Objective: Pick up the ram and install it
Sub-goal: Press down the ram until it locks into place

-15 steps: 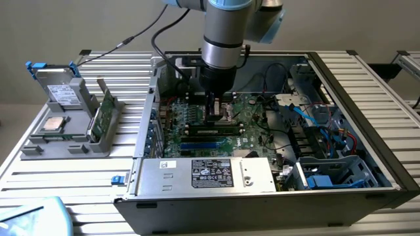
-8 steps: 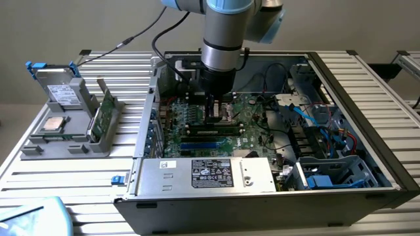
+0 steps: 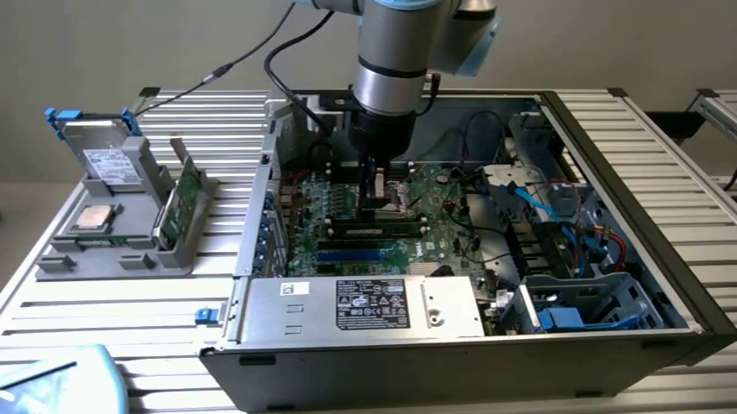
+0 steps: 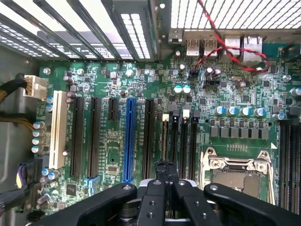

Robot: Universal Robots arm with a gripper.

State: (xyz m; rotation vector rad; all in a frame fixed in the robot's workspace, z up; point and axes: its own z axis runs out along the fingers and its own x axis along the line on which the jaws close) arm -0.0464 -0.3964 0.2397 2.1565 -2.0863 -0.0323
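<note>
Two views tell different parts of this. The exterior view shows the whole open computer case [image 3: 645,172] on a slatted table [image 3: 92,302], with the arm reaching straight down into it. Off to the exterior view's left is a grey tray [image 3: 116,254] holding a lighter-green board [image 3: 173,207] on edge and a hard drive [image 3: 110,159].

The wrist view looks along the motherboard [image 4: 113,146] instead. It shows a blue slot [image 4: 128,136], a white slot [image 4: 59,129], black slots, the metal CPU socket [image 4: 237,167] and a twisted red-and-black wire [image 4: 225,42], none of which the exterior view makes out so plainly.

The ram [image 3: 374,228] lies lengthwise in a slot near the middle of the board, directly under the gripper [image 3: 378,207]. In the wrist view it is seen edge-on as a thin strip [image 4: 164,136] running out from the gripper [image 4: 164,170]. The fingertips [image 4: 160,167] are drawn together at the ram's top edge. From this angle I cannot say whether they pinch it or merely bear on it.

The silver power supply [image 3: 450,310] at the case's near side carries a black label [image 3: 372,304] and a small white sticker [image 3: 296,288]. Their print is too small to read.
</note>
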